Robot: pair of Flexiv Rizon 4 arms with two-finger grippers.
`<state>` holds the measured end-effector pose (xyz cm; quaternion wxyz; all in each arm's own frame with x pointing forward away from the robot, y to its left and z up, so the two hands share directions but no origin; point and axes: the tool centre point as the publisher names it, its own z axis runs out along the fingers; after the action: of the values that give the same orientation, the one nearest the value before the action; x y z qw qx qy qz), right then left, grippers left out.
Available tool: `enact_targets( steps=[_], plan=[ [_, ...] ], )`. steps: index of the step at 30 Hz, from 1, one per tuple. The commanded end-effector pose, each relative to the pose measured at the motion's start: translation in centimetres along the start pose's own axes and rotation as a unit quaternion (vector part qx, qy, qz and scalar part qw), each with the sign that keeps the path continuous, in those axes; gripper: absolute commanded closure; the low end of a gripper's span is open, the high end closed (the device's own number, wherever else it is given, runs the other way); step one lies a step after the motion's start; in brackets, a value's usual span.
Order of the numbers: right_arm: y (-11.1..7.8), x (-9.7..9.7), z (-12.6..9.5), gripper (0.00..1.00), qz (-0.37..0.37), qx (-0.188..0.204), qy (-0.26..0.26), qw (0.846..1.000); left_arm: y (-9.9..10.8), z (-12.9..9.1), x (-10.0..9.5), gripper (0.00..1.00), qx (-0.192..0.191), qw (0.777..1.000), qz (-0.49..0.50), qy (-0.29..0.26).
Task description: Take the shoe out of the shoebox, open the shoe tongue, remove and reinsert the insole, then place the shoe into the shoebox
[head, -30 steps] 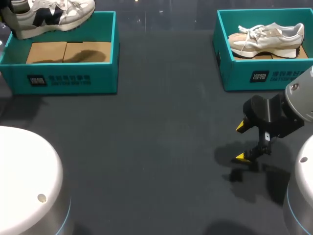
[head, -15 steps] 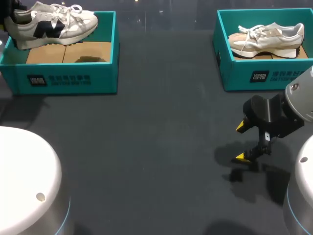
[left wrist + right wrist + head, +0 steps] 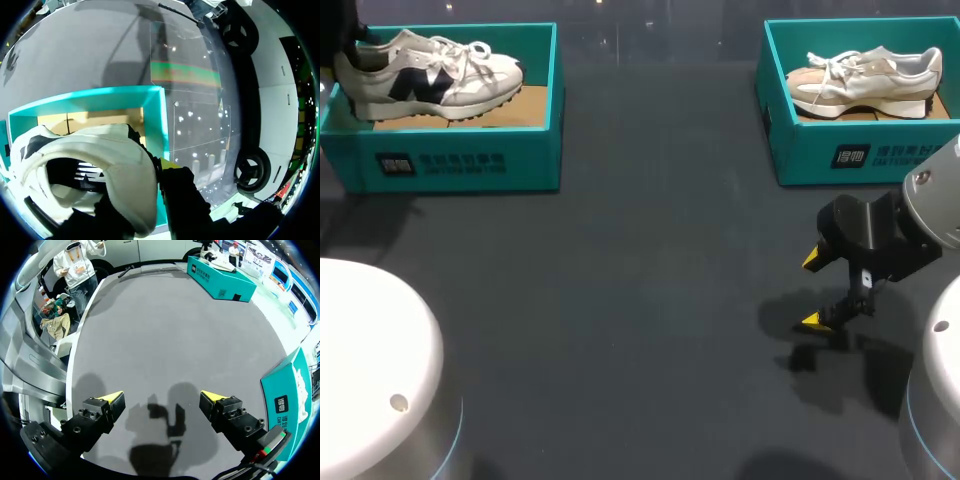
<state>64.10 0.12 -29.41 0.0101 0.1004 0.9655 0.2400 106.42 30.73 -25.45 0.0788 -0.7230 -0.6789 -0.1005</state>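
While left end effector point(image 3: 147, 180) clamps navy-marked shoe point(image 3: 430, 75) above left shoebox point(image 3: 525, 160), right end effector point(image 3: 812, 290) open; second shoe point(image 3: 865, 80), second shoebox point(image 3: 810, 150).

From high behind, down on the whole table point(image 3: 650, 300). From the left wrist, tight against the shoe point(image 3: 100, 165) in the left claw point(image 3: 150, 167), left box point(image 3: 155, 115) just ahead. From the right wrist, low, past the spread right claw point(image 3: 162, 402) toward that same box.
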Motion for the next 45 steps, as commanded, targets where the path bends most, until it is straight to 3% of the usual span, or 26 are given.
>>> enact_targets(
  steps=[1,6,23,45],
  plan=[
    [0.0,0.1,0.1,0.00,0.000,0.001,-0.002,1.000,-0.1,-0.2,0.1,1.00,-0.001,1.000,0.000,0.000],
    [0.0,0.1,0.1,0.00,0.000,0.001,-0.002,1.000,-0.3,1.0,-0.5,1.00,0.014,1.000,-0.004,-0.002],
    [0.0,0.1,0.1,0.00,0.000,0.001,-0.002,1.000,-2.5,4.5,-2.5,1.00,0.009,1.000,-0.003,0.023],
    [0.0,0.1,0.1,0.00,0.000,0.001,-0.002,1.000,-3.4,8.3,-4.3,1.00,0.016,1.000,-0.003,0.026]
  ],
)
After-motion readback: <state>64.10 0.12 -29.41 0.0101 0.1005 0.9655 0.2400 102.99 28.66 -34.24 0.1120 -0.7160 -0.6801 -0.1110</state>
